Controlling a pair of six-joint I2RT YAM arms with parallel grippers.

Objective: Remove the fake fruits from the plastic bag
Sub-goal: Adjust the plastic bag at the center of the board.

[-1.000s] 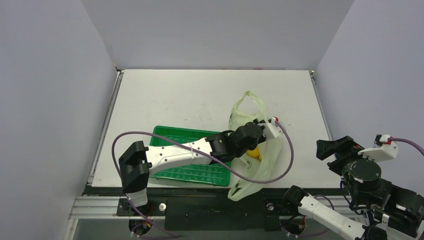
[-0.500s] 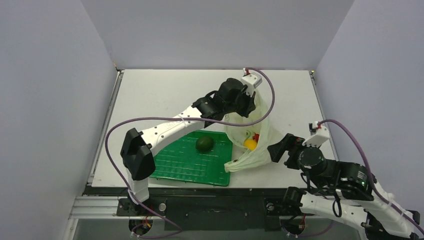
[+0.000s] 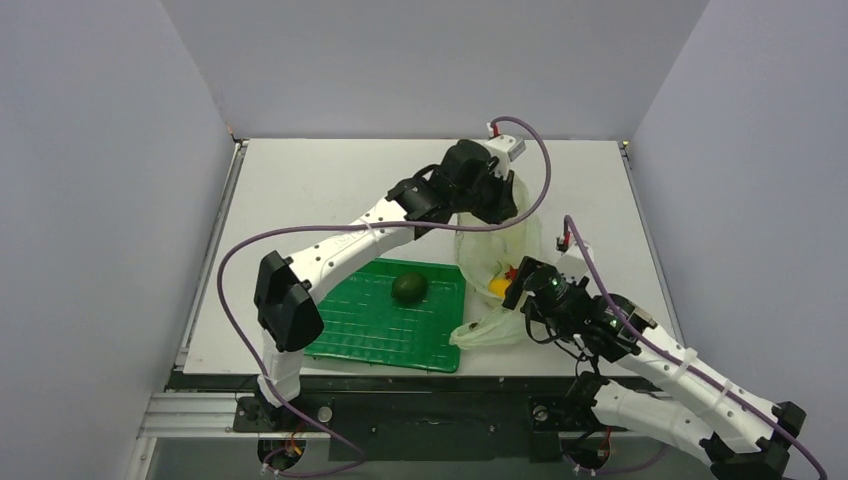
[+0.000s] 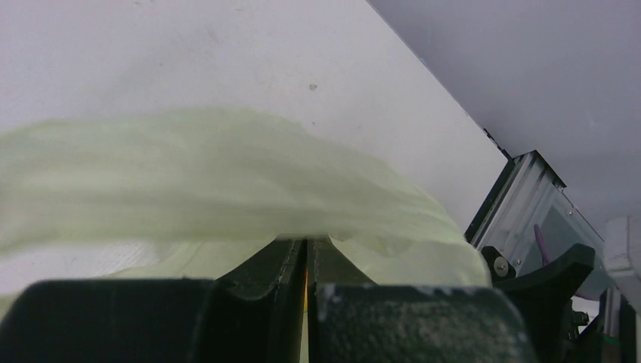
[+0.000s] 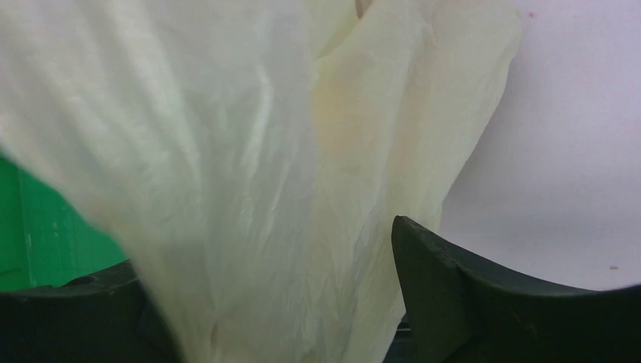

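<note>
The plastic bag (image 3: pixel 497 250) hangs stretched from my left gripper (image 3: pixel 499 208), which is shut on its top edge above the table's middle right. In the left wrist view the jaws (image 4: pixel 308 248) pinch the pale film (image 4: pixel 227 174). Inside the bag a yellow fruit (image 3: pixel 498 289) and a red one (image 3: pixel 512 272) show. The dark green fruit (image 3: pixel 407 288) lies on the green tray (image 3: pixel 370 335). My right gripper (image 3: pixel 519 285) is open against the bag's lower right side. In the right wrist view bag film (image 5: pixel 227 151) fills the gap between its fingers (image 5: pixel 453 287). The mango is hidden.
The tray lies at the near middle, its edge visible in the right wrist view (image 5: pixel 30 242). The bag's bottom (image 3: pixel 480 332) rests by the tray's right corner. Grey walls close in the table on three sides. A metal rail (image 3: pixel 400 410) runs along the near edge.
My right arm has swung in from the near right up to the bag's side. My left gripper has raised the bag's top a little higher and farther back.
</note>
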